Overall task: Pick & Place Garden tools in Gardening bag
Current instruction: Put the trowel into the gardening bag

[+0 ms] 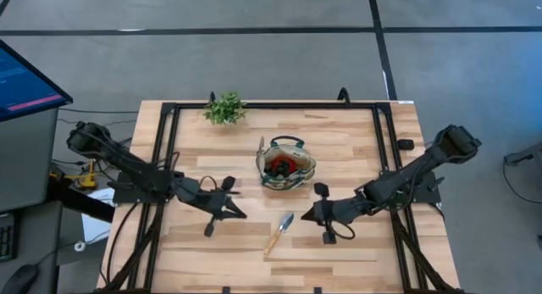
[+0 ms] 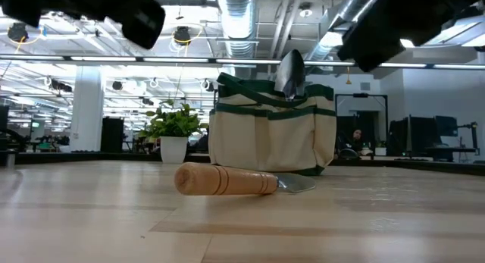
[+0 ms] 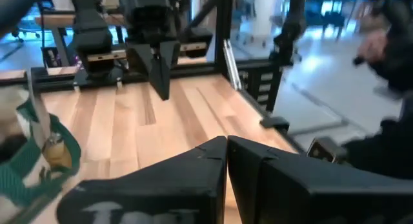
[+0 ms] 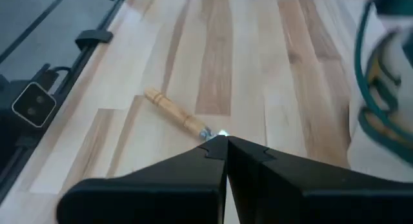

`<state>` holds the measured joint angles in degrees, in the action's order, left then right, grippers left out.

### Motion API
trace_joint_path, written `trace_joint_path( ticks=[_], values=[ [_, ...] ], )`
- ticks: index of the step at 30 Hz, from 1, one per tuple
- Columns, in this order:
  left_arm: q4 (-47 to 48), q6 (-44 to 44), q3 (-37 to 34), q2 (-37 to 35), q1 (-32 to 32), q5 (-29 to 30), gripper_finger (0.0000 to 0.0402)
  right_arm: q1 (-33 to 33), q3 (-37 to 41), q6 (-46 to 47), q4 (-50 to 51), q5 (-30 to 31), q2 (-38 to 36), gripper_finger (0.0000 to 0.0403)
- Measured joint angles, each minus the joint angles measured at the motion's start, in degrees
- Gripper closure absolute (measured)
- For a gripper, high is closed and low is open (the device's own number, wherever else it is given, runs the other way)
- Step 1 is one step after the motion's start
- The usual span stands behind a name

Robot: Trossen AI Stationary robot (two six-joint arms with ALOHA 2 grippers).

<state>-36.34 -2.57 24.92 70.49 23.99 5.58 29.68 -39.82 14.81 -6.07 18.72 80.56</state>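
The gardening bag [image 1: 288,164], beige with green trim, stands upright at the table's middle with tools inside; a silver trowel head [image 2: 290,73] sticks up out of it. One trowel [image 1: 279,233] with a wooden handle [image 4: 173,110] lies flat on the table, nearer than the bag. My left gripper [image 1: 240,213] hangs shut above the table, to the left of that trowel. My right gripper [image 1: 305,216] hangs shut to the trowel's right, its tips [image 4: 226,142] well above the table, with nothing between the fingers of either gripper.
A small green potted plant [image 1: 224,108] stands at the far edge, left of the bag. A black frame [image 1: 271,105] runs around the table's edges. Bare wood lies along the near edge on both sides of the trowel.
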Motion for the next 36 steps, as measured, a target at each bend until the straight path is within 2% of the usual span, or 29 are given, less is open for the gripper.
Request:
trace_joint_path(
  ticks=[2,6,10,16,21,29,36],
  values=[
    [-3.88,-2.5,-2.47,-0.04,0.18,-0.61,0.04,0.37,-0.01,3.13,2.45,0.01,-0.59,0.0402],
    [-5.45,-6.27,-4.27,0.14,0.22,-1.46,0.04,1.23,-0.05,9.31,6.91,-0.68,-1.25,0.0402],
    [-5.52,-5.78,-4.47,0.14,0.2,-1.43,0.04,1.68,-0.01,10.7,5.94,-0.64,0.39,0.0402],
    [-5.58,-3.91,-4.47,0.14,0.2,-3.33,0.04,0.59,-0.01,10.76,-0.48,-0.98,5.74,0.0402],
    [-5.63,-4.17,-4.47,0.14,0.2,-3.97,0.04,-0.83,0.01,8.79,-5.41,-7.01,10.12,0.0402],
    [-5.74,-4.67,-4.47,0.14,0.2,-4.08,0.04,-3.75,-0.1,8.63,-15.85,-7.04,16.55,0.0401],
    [-5.99,-14.63,-4.16,3.95,0.42,-4.86,0.04,-3.87,-1.49,4.79,-16.58,-8.12,19.14,0.0402]
  ],
)
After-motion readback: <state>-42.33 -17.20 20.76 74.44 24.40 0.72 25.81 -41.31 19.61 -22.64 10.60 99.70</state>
